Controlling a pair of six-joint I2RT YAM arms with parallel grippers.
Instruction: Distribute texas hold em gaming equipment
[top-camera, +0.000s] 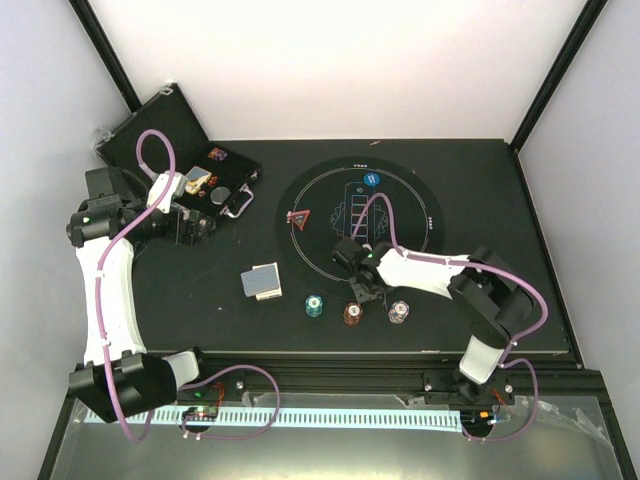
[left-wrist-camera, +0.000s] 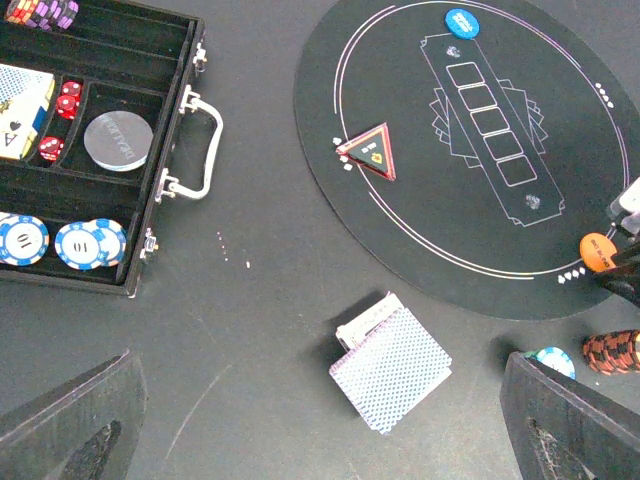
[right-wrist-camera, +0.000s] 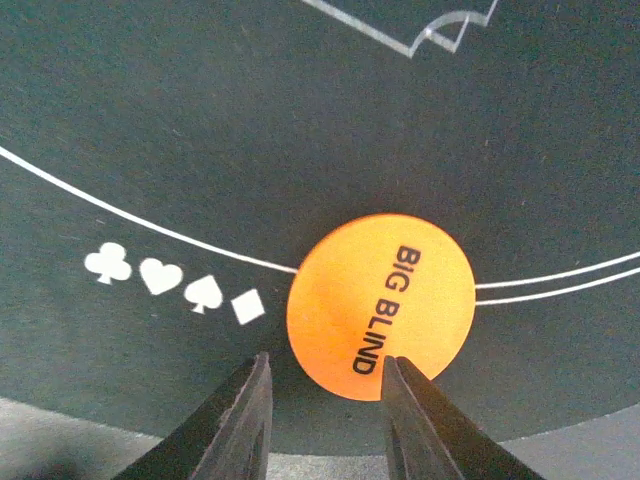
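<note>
An orange "BIG BLIND" disc (right-wrist-camera: 381, 305) lies flat on the mat's near rim line; it also shows in the left wrist view (left-wrist-camera: 597, 250). My right gripper (right-wrist-camera: 325, 375) (top-camera: 360, 278) is open just above it, with the right fingertip over the disc's edge. A blue disc (top-camera: 371, 180) and a red triangle marker (top-camera: 299, 218) lie on the mat. Teal (top-camera: 314, 305), brown-red (top-camera: 352, 313) and white-grey (top-camera: 399, 312) chip stacks stand in front of the mat. Grey-blue-backed cards (left-wrist-camera: 392, 368) (top-camera: 262, 281) lie on the table. My left gripper (left-wrist-camera: 318, 400) (top-camera: 190, 228) is wide open and empty, high above the cards.
The round black printed mat (top-camera: 400, 235) (left-wrist-camera: 560, 120) is at centre. The open black case (top-camera: 165, 135) (left-wrist-camera: 130, 200) stands at the back left with blue-white chips (left-wrist-camera: 60, 242), red dice (left-wrist-camera: 60, 110), a silver disc (left-wrist-camera: 118, 140) and cards inside. Its metal handle (left-wrist-camera: 200, 140) faces the mat.
</note>
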